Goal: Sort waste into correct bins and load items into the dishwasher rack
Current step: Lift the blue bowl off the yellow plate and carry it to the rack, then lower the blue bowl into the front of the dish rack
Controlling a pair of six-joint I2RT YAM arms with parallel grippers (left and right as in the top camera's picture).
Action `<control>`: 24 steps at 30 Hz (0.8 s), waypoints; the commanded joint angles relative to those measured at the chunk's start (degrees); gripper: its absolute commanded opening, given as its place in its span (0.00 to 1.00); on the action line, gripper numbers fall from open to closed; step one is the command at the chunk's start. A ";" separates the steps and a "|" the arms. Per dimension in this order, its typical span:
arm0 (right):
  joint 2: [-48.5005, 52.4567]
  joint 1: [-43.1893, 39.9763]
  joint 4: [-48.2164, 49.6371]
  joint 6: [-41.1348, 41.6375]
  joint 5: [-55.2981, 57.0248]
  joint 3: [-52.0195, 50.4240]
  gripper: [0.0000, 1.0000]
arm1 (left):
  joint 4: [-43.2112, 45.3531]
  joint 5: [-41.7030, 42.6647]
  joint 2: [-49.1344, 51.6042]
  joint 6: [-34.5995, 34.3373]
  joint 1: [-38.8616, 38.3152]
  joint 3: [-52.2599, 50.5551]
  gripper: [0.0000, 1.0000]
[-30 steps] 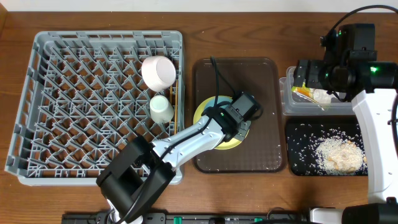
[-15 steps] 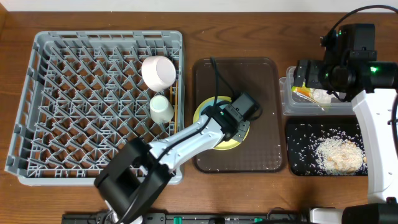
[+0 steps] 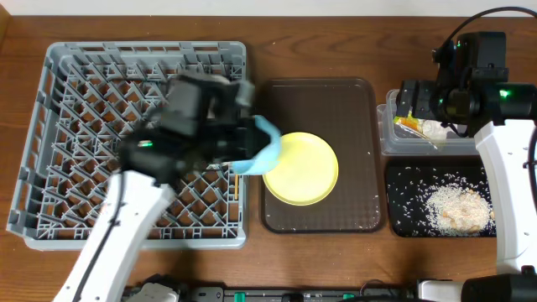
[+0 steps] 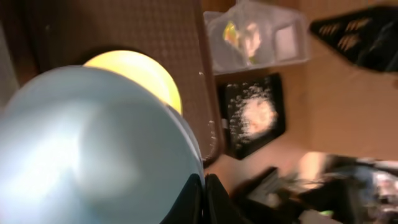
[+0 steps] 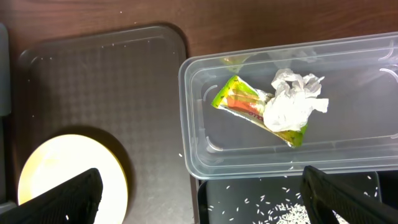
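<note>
plate [image 3: 302,168] on serving tray [image 3: 319,105], rack [image 3: 84,101] left, tub [image 3: 388,136] right

The overhead view is bright, even and sharp on its right half, while the left arm [image 3: 126,210] smears into motion blur at left. The left wrist view is soft all over, the light blue bowl [image 4: 93,143] a pale unfocused glow. The right wrist view is crisp, with faint glare on the clear tub [image 5: 354,124].

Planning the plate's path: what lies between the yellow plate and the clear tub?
Only bare brown serving tray lies between the yellow plate and the clear tub; nothing stands there. The overhead and right wrist views both show it.
</note>
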 commanded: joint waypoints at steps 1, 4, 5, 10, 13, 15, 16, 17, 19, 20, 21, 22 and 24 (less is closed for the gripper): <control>0.13 0.42 -0.09 -0.61 0.11 0.26 0.99 | -1.99 16.31 -0.37 4.83 6.25 -3.26 0.06; 0.13 0.42 -0.09 -0.61 0.13 0.26 0.99 | -1.46 27.52 -0.04 8.79 10.29 -7.17 0.06; 0.13 0.42 -0.09 -0.61 0.11 0.26 0.99 | -0.76 30.91 -0.02 9.55 11.58 -8.68 0.06; 0.13 0.42 -0.09 -0.61 0.11 0.26 0.99 | 2.32 34.38 -0.02 9.66 18.97 -14.99 0.06; 0.13 0.42 -0.09 -0.61 0.11 0.26 0.99 | 2.95 36.06 -0.02 9.68 23.80 -18.10 0.06; 0.13 0.42 -0.09 -0.61 0.13 0.26 0.99 | 4.13 36.96 -0.02 9.68 27.15 -20.74 0.07; 0.13 0.42 -0.09 -0.61 0.11 0.26 0.99 | 4.72 36.96 0.00 9.68 28.44 -22.08 0.06; 0.13 0.42 -0.09 -0.59 0.11 0.26 0.99 | 4.94 36.96 0.04 9.68 29.38 -23.23 0.06; 0.13 0.42 -0.11 -0.61 0.11 0.26 0.99 | 5.11 36.96 0.09 9.73 31.06 -25.79 0.06; 0.13 0.42 -0.09 -0.61 0.13 0.26 0.99 | 5.49 36.96 0.09 9.73 31.65 -26.97 0.06; 0.13 0.42 -0.11 -0.61 0.11 0.26 0.99 | 6.32 36.98 0.09 9.70 32.24 -28.26 0.06; 0.13 0.42 -0.09 -0.61 0.11 0.26 0.99 | 7.58 37.00 0.11 9.64 32.81 -29.53 0.06; 0.13 0.42 -0.09 -0.61 0.11 0.26 0.99 | 9.77 37.40 0.26 9.38 34.05 -31.47 0.06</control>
